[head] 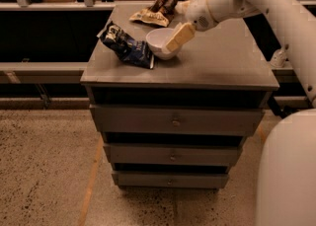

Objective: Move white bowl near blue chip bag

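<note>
The white bowl (159, 42) sits on the grey cabinet top (217, 67), slightly tilted, its left side touching the blue chip bag (126, 47). The bag is crumpled dark navy foil with pale lettering and lies at the left of the top. My gripper (177, 40) reaches in from the upper right on the white arm. Its tan finger (179, 36) lies across the bowl's right rim, and the gripper is wide open. The second finger shows beyond the bowl.
A brown-and-tan chip bag (159, 7) lies at the back of the cabinet top, just behind the bowl. The cabinet has three drawers (175, 120) below. A metal rail (44, 67) runs at the left, and shelving stands behind. My white base (291, 170) fills the lower right.
</note>
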Robot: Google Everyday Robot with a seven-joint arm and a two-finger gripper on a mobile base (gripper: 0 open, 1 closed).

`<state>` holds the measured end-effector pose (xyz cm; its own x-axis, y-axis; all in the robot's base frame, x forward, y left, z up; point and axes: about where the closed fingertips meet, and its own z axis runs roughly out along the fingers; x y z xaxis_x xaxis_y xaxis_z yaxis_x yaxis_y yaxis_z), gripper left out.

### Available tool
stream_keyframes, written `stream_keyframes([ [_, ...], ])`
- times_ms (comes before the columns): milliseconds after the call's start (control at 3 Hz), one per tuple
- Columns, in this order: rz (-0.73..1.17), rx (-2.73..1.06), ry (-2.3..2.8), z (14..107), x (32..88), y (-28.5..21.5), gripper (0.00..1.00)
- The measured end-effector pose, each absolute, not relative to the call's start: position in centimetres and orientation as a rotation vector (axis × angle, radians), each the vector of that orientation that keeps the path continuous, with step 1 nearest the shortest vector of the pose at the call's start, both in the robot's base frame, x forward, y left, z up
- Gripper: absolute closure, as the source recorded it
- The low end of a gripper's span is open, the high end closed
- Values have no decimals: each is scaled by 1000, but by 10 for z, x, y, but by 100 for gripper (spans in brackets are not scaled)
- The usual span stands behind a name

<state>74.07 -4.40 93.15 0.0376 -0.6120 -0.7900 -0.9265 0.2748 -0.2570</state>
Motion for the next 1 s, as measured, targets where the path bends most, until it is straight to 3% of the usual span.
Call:
stream_keyframes([
  [333,444,-1281,1566,965,736,-73,0],
  [667,323,-1093,1565,998,712,-138,0],
  [1000,269,-1015,1612,984,705,-166,0],
])
